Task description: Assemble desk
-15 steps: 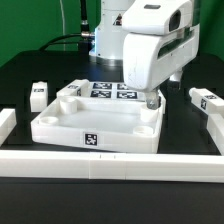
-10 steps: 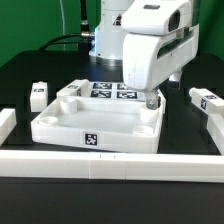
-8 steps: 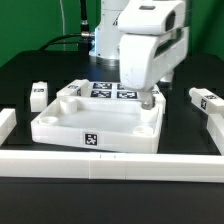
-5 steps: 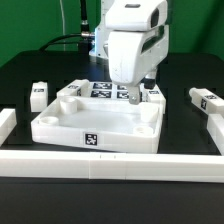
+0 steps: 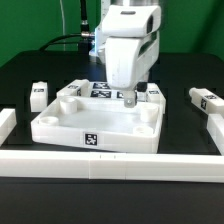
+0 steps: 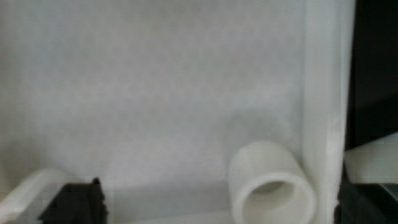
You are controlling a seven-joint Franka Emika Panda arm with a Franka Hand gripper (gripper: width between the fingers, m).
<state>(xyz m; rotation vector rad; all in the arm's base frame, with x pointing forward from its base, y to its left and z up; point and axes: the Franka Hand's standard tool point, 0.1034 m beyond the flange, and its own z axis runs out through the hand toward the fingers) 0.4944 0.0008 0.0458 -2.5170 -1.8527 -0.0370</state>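
Observation:
The white desk tabletop [image 5: 97,122] lies in the middle of the table with its rim and round corner sockets facing up. My gripper [image 5: 130,98] hangs low over its far right part, open and empty. A small square leg [image 5: 153,93] stands just to the exterior view's right of the gripper, at the tabletop's far right corner, apart from the fingers. Another leg [image 5: 39,95] lies off to the left and a third leg [image 5: 203,98] off to the right. The wrist view shows the tabletop floor [image 6: 160,100], a round socket [image 6: 276,190] and two dark fingertips [image 6: 75,202].
The long white border rail [image 5: 110,165] runs along the front, with a side piece at the left [image 5: 6,122] and one at the right [image 5: 215,128]. Marker tags [image 5: 110,90] show behind the gripper. Black cables [image 5: 70,40] lie at the back.
The gripper was down at the tabletop's far right corner, over the leg. It has moved to the exterior view's left, and the leg now stands uncovered at that corner.

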